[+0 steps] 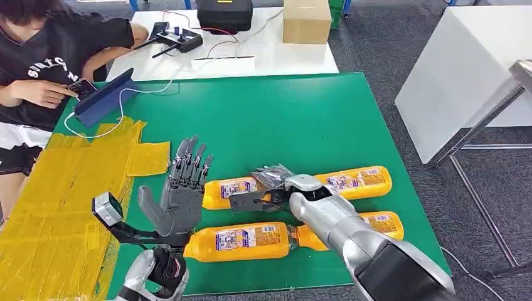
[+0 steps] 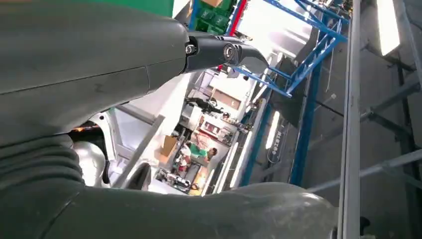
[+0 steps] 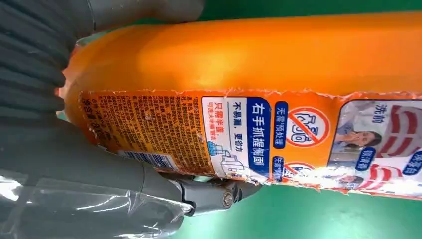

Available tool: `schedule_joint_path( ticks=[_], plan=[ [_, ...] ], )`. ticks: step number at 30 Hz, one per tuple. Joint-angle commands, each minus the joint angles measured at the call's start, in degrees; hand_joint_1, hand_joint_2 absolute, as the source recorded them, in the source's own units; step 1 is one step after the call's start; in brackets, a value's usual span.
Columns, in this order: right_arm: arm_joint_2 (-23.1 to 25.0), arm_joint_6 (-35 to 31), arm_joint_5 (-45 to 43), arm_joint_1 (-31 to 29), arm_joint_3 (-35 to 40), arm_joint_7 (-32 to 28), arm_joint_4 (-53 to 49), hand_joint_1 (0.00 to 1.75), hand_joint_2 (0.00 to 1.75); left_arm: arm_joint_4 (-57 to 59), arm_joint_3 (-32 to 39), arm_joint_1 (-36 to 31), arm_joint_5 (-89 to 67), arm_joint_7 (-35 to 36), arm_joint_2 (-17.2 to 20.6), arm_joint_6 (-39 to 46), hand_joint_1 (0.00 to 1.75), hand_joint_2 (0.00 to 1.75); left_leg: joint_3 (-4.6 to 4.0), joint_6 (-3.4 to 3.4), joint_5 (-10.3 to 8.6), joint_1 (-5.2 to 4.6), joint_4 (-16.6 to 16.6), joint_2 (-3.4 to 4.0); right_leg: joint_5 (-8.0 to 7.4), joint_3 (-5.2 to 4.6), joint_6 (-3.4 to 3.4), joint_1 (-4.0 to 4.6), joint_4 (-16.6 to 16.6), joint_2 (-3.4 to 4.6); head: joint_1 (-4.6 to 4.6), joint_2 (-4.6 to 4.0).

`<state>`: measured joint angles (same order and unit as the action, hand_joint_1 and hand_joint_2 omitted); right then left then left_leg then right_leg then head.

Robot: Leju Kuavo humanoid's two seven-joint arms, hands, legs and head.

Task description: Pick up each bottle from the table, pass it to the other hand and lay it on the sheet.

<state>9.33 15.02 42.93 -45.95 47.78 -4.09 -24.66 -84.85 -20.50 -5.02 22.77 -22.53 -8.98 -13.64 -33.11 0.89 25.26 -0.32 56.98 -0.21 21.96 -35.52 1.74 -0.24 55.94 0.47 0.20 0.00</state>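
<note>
Right hand: the right hand (image 1: 271, 188) wraps around the far-left bottle (image 1: 235, 191), which lies on the green table (image 1: 282, 119).
Left hand: the left hand (image 1: 180, 191) is raised, fingers spread, holding nothing.
Other bottles: three more (image 1: 241, 241) lie nearby.
Sheet: the yellow sheet (image 1: 56, 207) is bare.
</note>
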Motion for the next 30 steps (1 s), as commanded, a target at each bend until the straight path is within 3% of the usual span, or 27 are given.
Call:
schedule_joint_path(
  ticks=[1, 4, 6, 7, 9, 12, 15, 17, 18, 23, 25, 30],
  plan=[
    [-1.43, -3.75, -0.9, 1.19, 3.62, 1.29, 4.38, 1.75, 1.75, 2.15, -0.74, -0.29, -0.18, 0.42, 1.3, 0.79, 0.0, 0.0, 0.35, -0.08, 0.06, 0.07, -0.11, -0.16, 0.1, 0.42, -0.02, 0.08, -0.14, -0.21, 0.0, 0.0],
    [-1.48, -7.92, -1.88, 2.37, 2.28, 1.79, 3.44, 1.75, 1.75, 0.65, -0.83, 1.38, -1.06, 0.51, 1.32, 1.43, 0.0, 0.0, 0.31, -0.06, 0.06, 0.05, -0.1, -0.1, 0.09, 0.37, -0.02, 0.05, -0.12, -0.14, 0.02, 0.0],
    [-2.15, -20.62, -1.93, 4.42, -0.92, 2.01, -1.01, 1.75, 1.75, -1.82, -0.43, 4.31, -3.47, 0.46, 1.44, 3.31, 0.0, 0.0, 0.39, -0.07, 0.1, 0.07, -0.12, -0.08, 0.11, 0.44, -0.02, 0.07, -0.14, -0.13, 0.02, 0.0],
    [-2.66, -23.41, -1.81, 5.55, -2.16, 2.02, -3.8, 1.75, 1.75, -3.15, -0.33, 5.68, -4.52, 0.41, 1.63, 3.79, 0.0, 0.0, 0.3, -0.05, 0.07, 0.04, -0.1, -0.02, 0.07, 0.33, -0.01, 0.04, -0.12, -0.05, 0.02, 0.0],
    [-4.39, -32.32, -3.5, 11.19, -8.35, 0.31, -15.54, 1.75, 1.75, -5.9, 0.23, 8.4, -6.31, -0.06, 1.71, 4.86, 0.0, 0.0, 0.37, -0.06, 0.09, 0.07, -0.11, 0.0, 0.07, 0.41, -0.02, 0.07, -0.15, -0.04, 0.0, 0.0],
    [-7.2, -41.44, -4.61, 25.31, -17.66, -2.19, -40.55, 1.75, 1.75, -9.59, 0.28, 11.35, -10.64, -1.32, 2.7, 8.05, 0.0, 0.0, 0.24, -0.06, 0.13, 0.11, -0.07, -0.05, 0.11, 0.33, -0.02, 0.11, -0.13, -0.07, 0.06, 0.0],
    [-7.06, -45.21, -7.12, 35.72, -24.28, -7.44, -54.97, 1.75, 1.75, -11.75, 0.14, 12.68, -13.7, -2.14, 3.34, 10.63, 0.0, 0.0, 0.48, -0.09, 0.28, 0.14, -0.11, -0.17, 0.29, 0.58, -0.04, 0.15, -0.14, -0.22, 0.0, 0.0],
    [-6.36, -46.1, -9.2, 39.79, -26.75, -10.16, -59.65, 1.75, 1.75, -12.51, -0.41, 13.14, -15.36, -2.29, 3.74, 11.97, 0.0, 0.0, 0.18, -0.03, 0.16, 0.07, -0.08, -0.37, 0.26, 0.3, -0.02, 0.07, -0.08, -0.39, 0.0, 0.0],
    [-5.59, -46.41, -12.28, 42.12, -28.11, -12.59, -62.27, 1.75, 1.75, -12.82, -0.96, 13.39, -16.36, -2.35, 3.95, 12.79, 0.0, 1.75, 0.32, -0.03, 0.33, 0.11, 0.0, -0.49, 0.51, 0.48, 0.11, 0.12, -0.03, -0.51, 0.02, 0.0],
    [-4.22, -47.05, -14.88, 44.91, -29.52, -15.81, -65.1, 1.75, 1.75, -12.97, -1.8, 13.66, -17.22, -2.35, 4.17, 13.96, 0.0, 1.75, 0.21, 0.0, 0.37, 0.05, -0.01, -0.46, 0.47, 0.41, 0.08, 0.05, -0.01, -0.49, 0.02, 0.0],
    [-2.76, -46.91, -19.55, 46.96, -30.51, -19.75, -67.77, 1.75, 1.75, -12.43, -2.49, 13.36, -18.74, -1.11, 4.71, 15.75, 0.0, 1.75, 0.06, 0.02, 0.3, 0.02, -0.02, -0.36, 0.36, 0.22, 0.09, 0.01, -0.02, -0.38, 0.02, 0.0],
    [-2.92, -39.48, -29.35, 50.87, -26.81, -25.01, -72.68, 1.75, 1.75, -9.1, -4.63, 10.45, -21.87, 3.0, 6.28, 18.07, 0.0, 1.75, 0.11, 0.01, 0.3, -0.02, -0.07, -0.45, 0.38, 0.25, 0.07, -0.01, -0.05, -0.49, 0.02, 0.0]
  ],
)
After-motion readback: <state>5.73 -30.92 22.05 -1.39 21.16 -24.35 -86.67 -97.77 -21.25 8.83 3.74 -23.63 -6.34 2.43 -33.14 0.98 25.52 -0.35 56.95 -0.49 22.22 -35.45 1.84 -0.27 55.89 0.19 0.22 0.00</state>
